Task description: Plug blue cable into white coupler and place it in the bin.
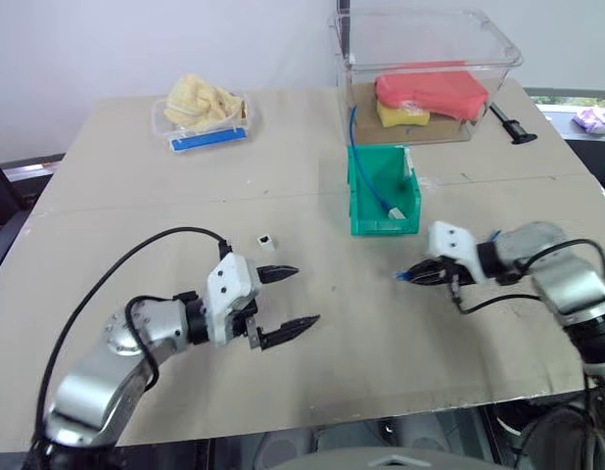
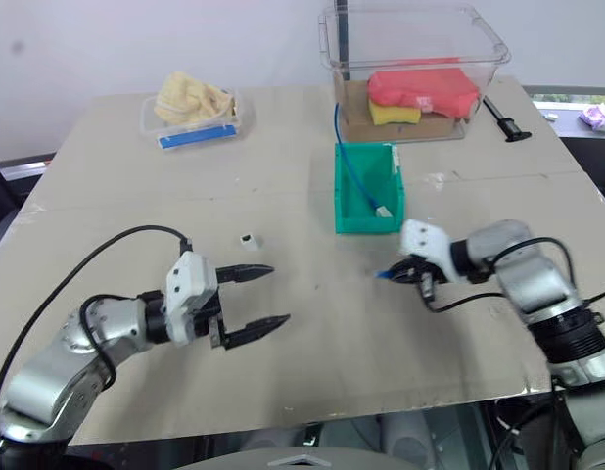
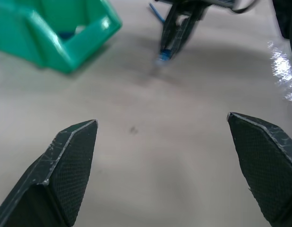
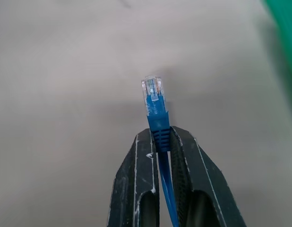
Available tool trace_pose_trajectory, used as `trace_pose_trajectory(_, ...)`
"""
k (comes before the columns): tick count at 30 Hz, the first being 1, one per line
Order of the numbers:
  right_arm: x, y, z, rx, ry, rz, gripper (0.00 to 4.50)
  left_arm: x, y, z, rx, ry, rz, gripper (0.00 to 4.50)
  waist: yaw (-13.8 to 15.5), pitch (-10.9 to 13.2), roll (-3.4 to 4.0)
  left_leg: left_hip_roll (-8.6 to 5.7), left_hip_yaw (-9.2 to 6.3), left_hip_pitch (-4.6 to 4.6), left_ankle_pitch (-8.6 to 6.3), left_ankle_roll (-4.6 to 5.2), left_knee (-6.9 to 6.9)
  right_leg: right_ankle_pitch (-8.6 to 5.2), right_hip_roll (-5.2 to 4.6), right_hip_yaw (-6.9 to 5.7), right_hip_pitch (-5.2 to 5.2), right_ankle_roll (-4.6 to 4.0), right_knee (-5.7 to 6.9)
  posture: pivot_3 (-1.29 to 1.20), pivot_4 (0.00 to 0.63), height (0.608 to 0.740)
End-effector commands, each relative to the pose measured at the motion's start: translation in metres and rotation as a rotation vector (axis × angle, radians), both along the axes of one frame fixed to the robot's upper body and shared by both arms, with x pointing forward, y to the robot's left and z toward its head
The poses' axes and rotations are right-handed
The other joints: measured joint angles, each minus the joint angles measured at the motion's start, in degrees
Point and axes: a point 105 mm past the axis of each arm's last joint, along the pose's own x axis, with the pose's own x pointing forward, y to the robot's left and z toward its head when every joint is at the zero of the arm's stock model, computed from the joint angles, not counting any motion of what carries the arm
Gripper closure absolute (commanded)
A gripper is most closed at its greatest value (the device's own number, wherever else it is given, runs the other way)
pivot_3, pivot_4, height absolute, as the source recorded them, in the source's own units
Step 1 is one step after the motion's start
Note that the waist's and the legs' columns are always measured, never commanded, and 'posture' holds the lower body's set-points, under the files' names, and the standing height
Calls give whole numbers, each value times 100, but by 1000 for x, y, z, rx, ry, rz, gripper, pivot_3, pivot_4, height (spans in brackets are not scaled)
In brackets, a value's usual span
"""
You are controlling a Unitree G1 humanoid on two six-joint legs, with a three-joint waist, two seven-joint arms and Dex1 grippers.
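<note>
Now: cable gripped, coupler untouched

Clenched on the blue cable (image 4: 157, 124) just behind its clear plug, the right gripper (image 1: 427, 274) hangs low over the table (image 1: 381, 333), plug poking out beyond the fingertips. Across from it, the left gripper (image 1: 288, 304) stands released and empty, near the tiny white coupler (image 1: 267, 241) lying on the table. Plugging and binning both remain. The thin, bright blue cable trails back under the right gripper.
</note>
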Motion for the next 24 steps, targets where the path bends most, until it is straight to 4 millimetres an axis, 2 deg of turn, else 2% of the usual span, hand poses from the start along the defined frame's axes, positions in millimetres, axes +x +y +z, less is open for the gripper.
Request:
trace_pose_trajectory(1,3,13,-1,-32,-61,16,4491,5,1,-9,37,-38,-45,0,2,0,0,-2,0,-3,0,0,1,0,-2,0,-1,0,0,0,150,740)
trace_pose_trajectory(2,7,15,-6,-50,-82,17,4491,6,2,-13,52,-45,-52,0,3,0,0,-3,-1,-3,0,-1,1,0,-3,1,-2,0,-2,0,150,740)
trace_pose_trajectory(5,12,16,-14,-77,-110,27,3636,11,0,-22,86,-55,-71,0,-1,-1,-1,-5,1,-7,0,-2,-1,0,-4,3,-10,0,-2,0,150,740)
trace_pose_trajectory(6,12,14,-13,-75,-113,26,3227,10,-2,-24,84,-47,-87,0,-2,-2,-2,-5,0,-7,0,-2,-1,0,-3,2,-10,0,-1,0,150,740)
trace_pose_trajectory(7,11,14,-9,-43,-105,13,2945,10,-5,-25,78,-37,-101,0,-3,-2,-3,-4,-2,-7,0,-2,-1,0,-3,0,-10,0,0,0,150,740)
trace_pose_trajectory(8,11,13,-3,-3,-103,-2,2331,11,-6,-26,80,-31,-109,0,-1,-2,-3,-3,-4,-7,0,-2,-1,0,-3,-1,-10,0,1,0,150,740)
trace_pose_trajectory(11,-1,9,24,154,-117,-6,950,10,-12,-30,95,-31,-138,0,20,-1,-2,-3,-12,-11,0,-2,-1,0,-3,-7,-11,0,1,0,150,740)
trace_pose_trajectory(12,-10,5,32,217,-93,-6,739,12,-15,-29,90,-22,-136,0,34,-1,-1,-3,-14,-12,-1,-2,-1,0,-3,-7,-12,0,2,0,150,740)
trace_pose_trajectory(16,-51,-17,43,320,-79,-13,739,19,-28,-22,89,-27,-161,0,144,-1,-2,-7,-24,-28,-2,-2,-1,1,-8,-15,-19,0,-1,0,150,740)
trace_pose_trajectory(20,-73,-39,43,361,-183,-153,739,25,-41,-16,98,-31,-201,0,148,-3,-4,-7,-30,-30,-3,-3,1,0,-8,-25,-17,1,-2,0,150,740)
trace_pose_trajectory(24,-92,-56,36,341,-258,-280,739,33,-52,-19,125,-28,-232,0,128,-3,-2,-6,-12,-18,-7,5,3,0,-3,-8,-10,3,5,0,150,740)
